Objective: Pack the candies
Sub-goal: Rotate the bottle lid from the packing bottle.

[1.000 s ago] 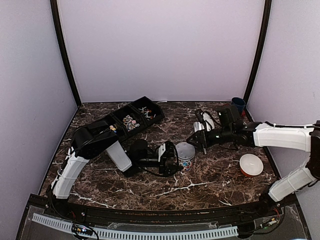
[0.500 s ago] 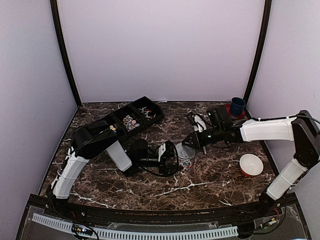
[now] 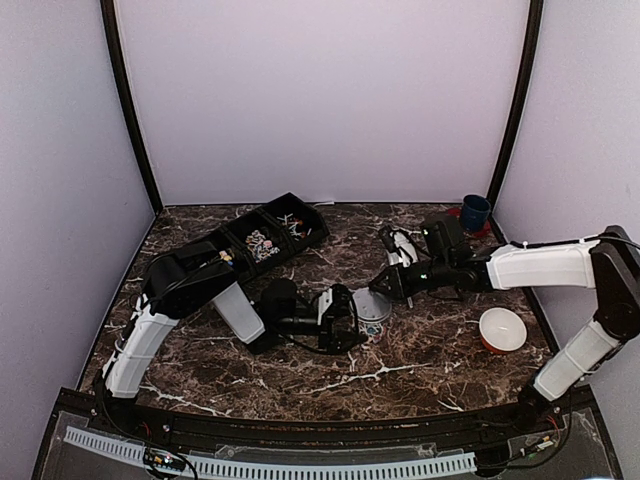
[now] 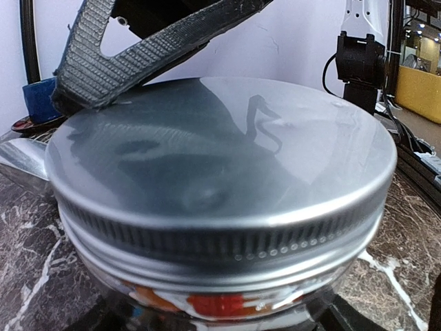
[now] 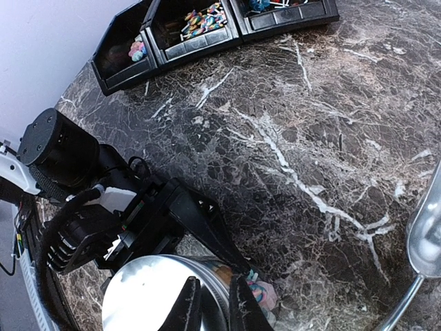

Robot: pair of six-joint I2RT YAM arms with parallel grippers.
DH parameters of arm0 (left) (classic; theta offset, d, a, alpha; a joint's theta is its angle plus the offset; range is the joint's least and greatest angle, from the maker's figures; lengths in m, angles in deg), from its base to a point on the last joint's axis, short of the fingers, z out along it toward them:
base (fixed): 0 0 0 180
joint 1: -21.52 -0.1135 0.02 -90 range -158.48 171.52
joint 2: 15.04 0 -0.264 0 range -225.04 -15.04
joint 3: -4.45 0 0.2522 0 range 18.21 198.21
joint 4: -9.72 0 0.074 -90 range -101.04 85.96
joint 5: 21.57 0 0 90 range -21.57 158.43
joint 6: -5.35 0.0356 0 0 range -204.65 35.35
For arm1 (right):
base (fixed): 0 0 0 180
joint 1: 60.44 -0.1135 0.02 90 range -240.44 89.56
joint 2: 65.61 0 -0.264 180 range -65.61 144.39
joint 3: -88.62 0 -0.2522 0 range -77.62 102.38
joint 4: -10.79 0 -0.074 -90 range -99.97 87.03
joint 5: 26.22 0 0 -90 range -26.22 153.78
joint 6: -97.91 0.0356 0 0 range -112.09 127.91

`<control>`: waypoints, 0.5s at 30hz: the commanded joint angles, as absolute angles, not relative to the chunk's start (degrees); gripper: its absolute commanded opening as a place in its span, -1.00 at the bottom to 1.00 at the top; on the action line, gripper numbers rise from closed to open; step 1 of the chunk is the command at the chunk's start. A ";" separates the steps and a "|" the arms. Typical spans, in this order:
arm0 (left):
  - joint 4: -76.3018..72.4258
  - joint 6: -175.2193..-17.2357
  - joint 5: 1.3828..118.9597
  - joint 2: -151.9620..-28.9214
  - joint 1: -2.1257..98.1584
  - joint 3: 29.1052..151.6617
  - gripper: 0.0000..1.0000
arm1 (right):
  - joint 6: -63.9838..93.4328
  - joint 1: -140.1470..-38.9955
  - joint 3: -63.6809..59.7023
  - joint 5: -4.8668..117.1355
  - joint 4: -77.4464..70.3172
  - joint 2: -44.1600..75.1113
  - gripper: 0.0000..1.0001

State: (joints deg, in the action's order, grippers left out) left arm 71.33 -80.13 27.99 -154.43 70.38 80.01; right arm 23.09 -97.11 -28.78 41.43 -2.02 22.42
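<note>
A small clear jar [image 3: 372, 308] with a silver lid [image 5: 155, 296] stands mid-table, with multicoloured candies [image 5: 260, 291] showing through its wall [image 4: 220, 303]. My left gripper [image 3: 345, 318] is shut on the jar's body, and one black finger [image 5: 207, 231] lies along its side. My right gripper [image 5: 215, 303] reaches in from the right [image 3: 385, 287]. Its fingertips [image 4: 131, 58] straddle the lid's far rim, close together. More candies [image 5: 201, 21] lie in the black three-compartment tray [image 3: 300, 205] at the back left.
A silver scoop [image 3: 398, 241] lies on the marble behind the jar and shows at the right edge of the right wrist view [image 5: 427, 227]. A blue cup [image 3: 476, 209] stands at the back right. An orange-rimmed white dish [image 3: 501, 329] sits front right.
My right gripper has moved left and down from near the scoop onto the lid's far rim. The left gripper and the jar have stayed put.
</note>
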 commanded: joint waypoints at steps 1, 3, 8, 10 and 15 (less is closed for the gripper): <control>57.81 -81.02 30.10 -158.27 70.57 78.51 0.56 | 23.73 -97.66 -32.33 39.66 -3.32 18.71 -0.70; 57.99 -81.34 30.32 -158.34 70.52 78.47 0.56 | 24.34 -97.59 -33.43 39.77 -3.47 17.69 -0.69; 58.32 -81.94 31.13 -158.32 70.34 78.35 0.56 | 26.54 -97.47 -35.81 39.87 -3.71 15.86 -0.64; 58.51 -82.14 31.38 -158.30 70.23 78.25 0.56 | 27.62 -97.46 -36.66 39.95 -3.88 15.49 -0.63; 59.16 -82.79 31.97 -158.34 69.95 78.01 0.56 | 29.86 -97.51 -39.05 39.08 -3.05 14.89 -0.64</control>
